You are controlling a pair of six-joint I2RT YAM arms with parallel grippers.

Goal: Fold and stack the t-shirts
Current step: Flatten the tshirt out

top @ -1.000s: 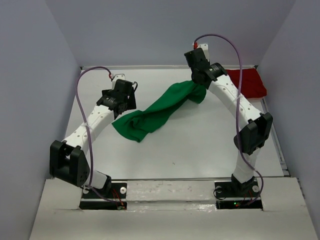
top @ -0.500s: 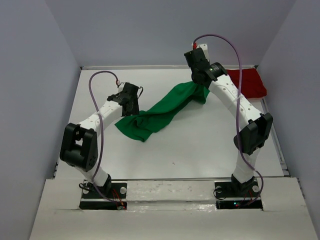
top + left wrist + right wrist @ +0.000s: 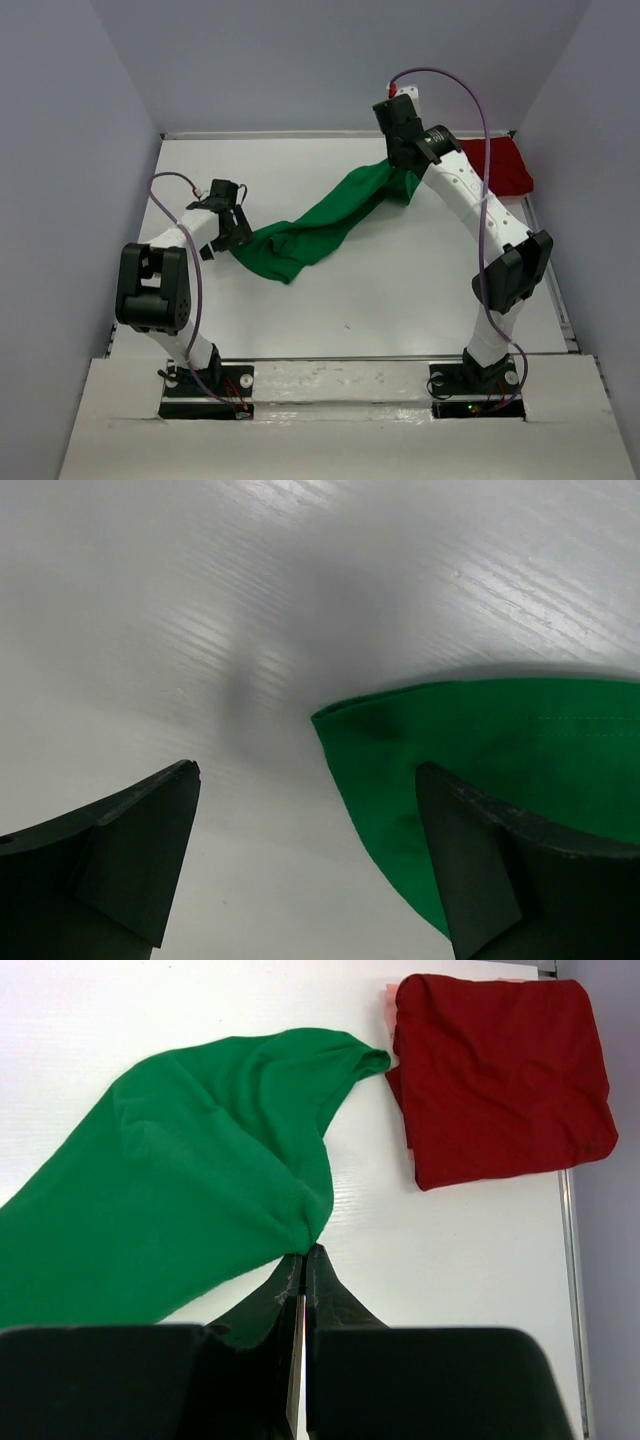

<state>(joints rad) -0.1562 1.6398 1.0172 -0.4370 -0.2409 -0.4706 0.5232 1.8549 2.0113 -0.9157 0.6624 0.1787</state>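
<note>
The green t-shirt [image 3: 315,226] stretches in a long band across the table, its far end lifted off the surface. My right gripper [image 3: 306,1251] is shut on that raised end of the green t-shirt [image 3: 190,1195]. The dark red t-shirt [image 3: 497,165] lies folded at the back right corner, seen too in the right wrist view as a folded red t-shirt [image 3: 498,1072]. My left gripper [image 3: 308,790] is open just above the table, straddling the near corner of the green t-shirt [image 3: 500,750]; one finger [image 3: 500,870] is over the cloth, the other over bare table.
The white table [image 3: 400,290] is boxed in by grey walls on three sides. A raised rail [image 3: 545,270] runs along its right edge. Purple cables loop over both arms.
My left arm has swung back and down towards the left, its gripper dropping to the green shirt's near corner. The right gripper still holds the shirt's far end, shifted slightly.
</note>
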